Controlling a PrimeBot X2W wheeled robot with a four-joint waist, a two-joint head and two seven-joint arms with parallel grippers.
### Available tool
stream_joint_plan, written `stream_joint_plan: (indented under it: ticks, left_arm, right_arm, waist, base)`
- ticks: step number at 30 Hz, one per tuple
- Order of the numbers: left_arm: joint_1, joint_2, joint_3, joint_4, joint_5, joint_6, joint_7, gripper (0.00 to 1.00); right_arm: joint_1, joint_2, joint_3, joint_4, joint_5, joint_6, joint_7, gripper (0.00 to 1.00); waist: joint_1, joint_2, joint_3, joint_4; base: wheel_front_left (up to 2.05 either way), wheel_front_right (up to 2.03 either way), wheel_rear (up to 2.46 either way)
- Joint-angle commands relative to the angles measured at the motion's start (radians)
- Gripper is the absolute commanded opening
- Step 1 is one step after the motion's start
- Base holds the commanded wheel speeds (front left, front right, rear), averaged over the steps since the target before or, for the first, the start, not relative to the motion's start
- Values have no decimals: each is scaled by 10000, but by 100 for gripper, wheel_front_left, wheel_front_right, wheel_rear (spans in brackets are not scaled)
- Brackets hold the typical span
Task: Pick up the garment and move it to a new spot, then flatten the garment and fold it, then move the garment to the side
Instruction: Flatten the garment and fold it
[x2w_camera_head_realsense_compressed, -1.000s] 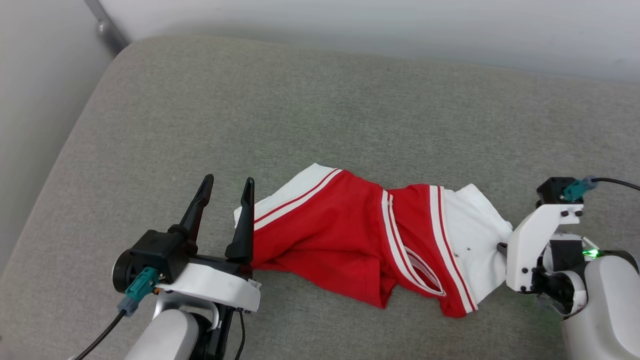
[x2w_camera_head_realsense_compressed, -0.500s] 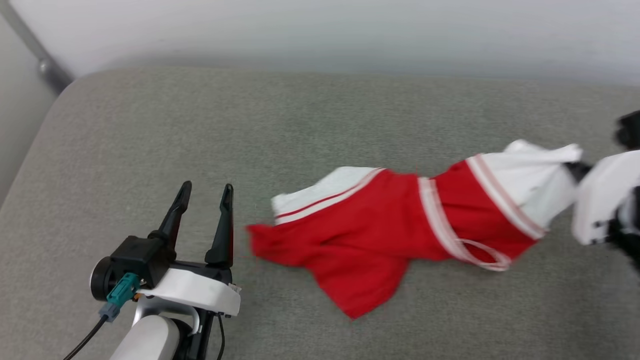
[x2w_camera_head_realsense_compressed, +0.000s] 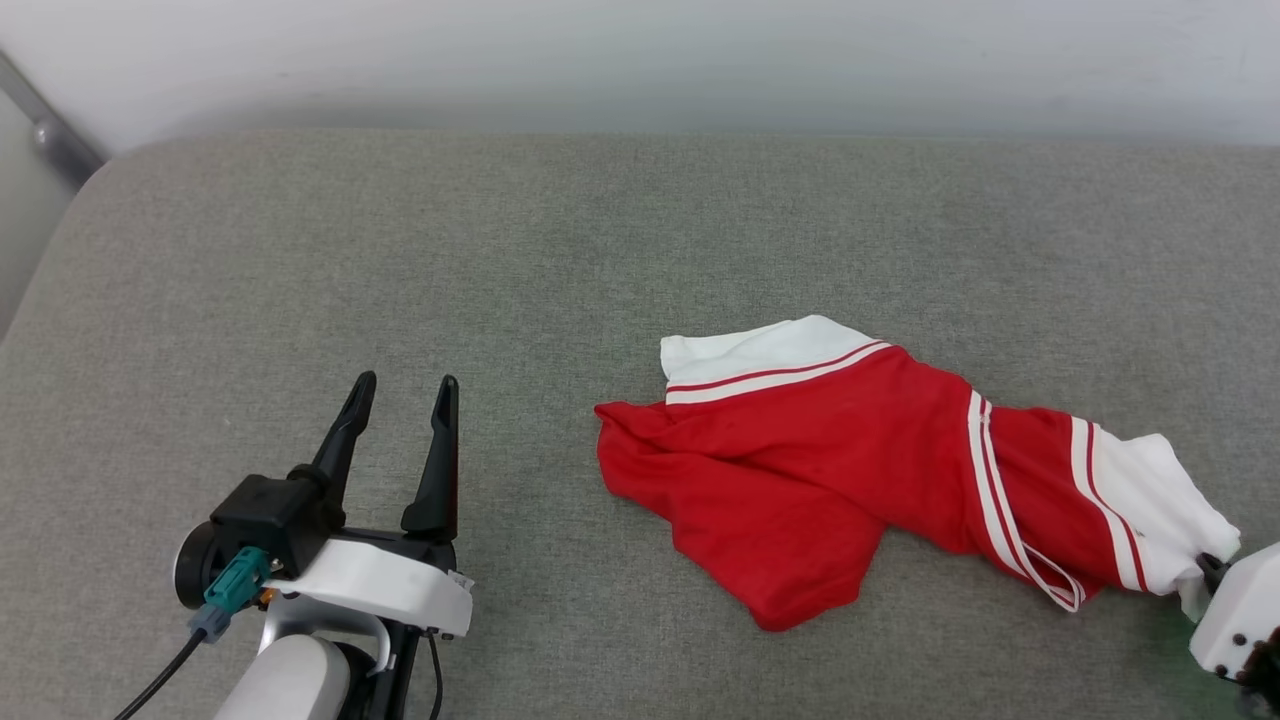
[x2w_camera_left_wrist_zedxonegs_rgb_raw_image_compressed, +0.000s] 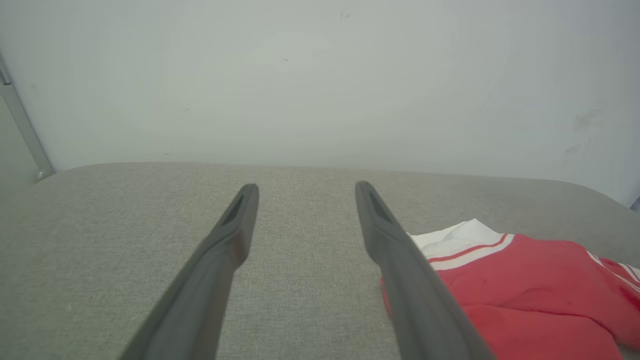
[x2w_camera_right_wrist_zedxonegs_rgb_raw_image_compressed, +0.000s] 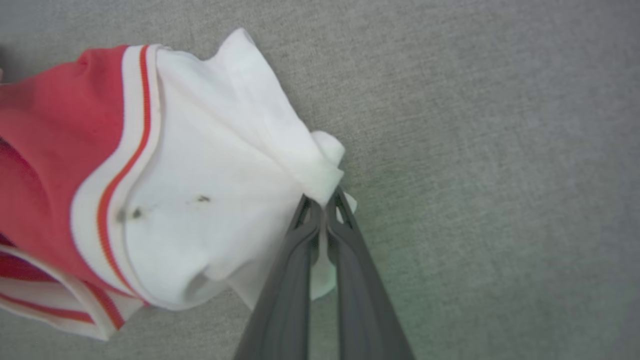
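The shirt has slid toward the robot's right. A second ago its red edge touched the inner finger of the left pincer; now the two are well apart, with bare grey cushion between them. The right pincer has closed in that time and is clamped on a bunched edge of the white sleeve at the shirt's right end. The left pincer's fingers stand apart, holding nothing, over the cushion's near left part. The shirt lies crumpled on the cushion, right of centre, with another white, stripe-trimmed sleeve at its far left corner. Two small dark marks show on the gripped sleeve. A pale wall runs behind the cushion.
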Motion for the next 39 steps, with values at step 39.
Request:
stream_joint_plan:
  ticks: [39]
  left_arm:
    - [-1830,835,-1227,927,-1083,-1110,4839,100]
  right_arm:
    - [1519,1106,3961,-4122,-965,-7,-5602,100]
  waist:
    - [0,0,-227,-1482]
  base:
    - [0,0,0]
